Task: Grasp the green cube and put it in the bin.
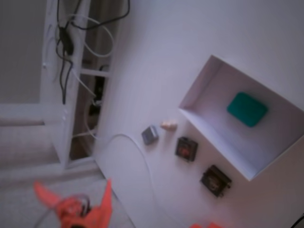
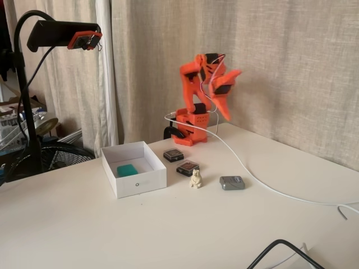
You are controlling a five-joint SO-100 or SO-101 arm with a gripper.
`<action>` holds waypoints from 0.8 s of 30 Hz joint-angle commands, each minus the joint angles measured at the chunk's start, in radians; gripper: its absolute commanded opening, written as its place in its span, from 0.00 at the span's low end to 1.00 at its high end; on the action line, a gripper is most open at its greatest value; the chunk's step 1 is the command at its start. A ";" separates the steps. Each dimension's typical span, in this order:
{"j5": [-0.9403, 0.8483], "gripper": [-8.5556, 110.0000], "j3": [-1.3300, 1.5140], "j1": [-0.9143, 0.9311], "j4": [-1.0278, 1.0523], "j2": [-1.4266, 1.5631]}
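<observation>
The green cube (image 1: 247, 109) lies flat on the floor of the bin (image 1: 204, 80), a white shallow box; in both fixed views it sits inside, seen as a teal block (image 2: 127, 170) behind the bin's front wall (image 2: 140, 182). My gripper (image 1: 73, 187) shows at the bottom left of a fixed view, its orange fingers spread wide with nothing between them. In a fixed view, the orange arm is folded up at the back of the table, with the gripper (image 2: 231, 95) raised high, open, and well away from the bin.
Two dark square blocks (image 1: 186, 148) (image 1: 215, 180) lie just outside the bin. A small grey cube (image 1: 150, 135) and a cream figurine (image 1: 168, 125) sit nearby. A white cable (image 2: 252, 174) runs across the table from the arm's base. A camera stand (image 2: 22, 84) rises at the left.
</observation>
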 commanded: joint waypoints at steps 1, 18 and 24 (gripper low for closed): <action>0.002 0.75 0.072 -0.132 -0.005 0.152; -0.002 0.75 0.623 -0.155 -0.092 0.750; -0.003 0.75 0.713 -0.144 0.014 0.848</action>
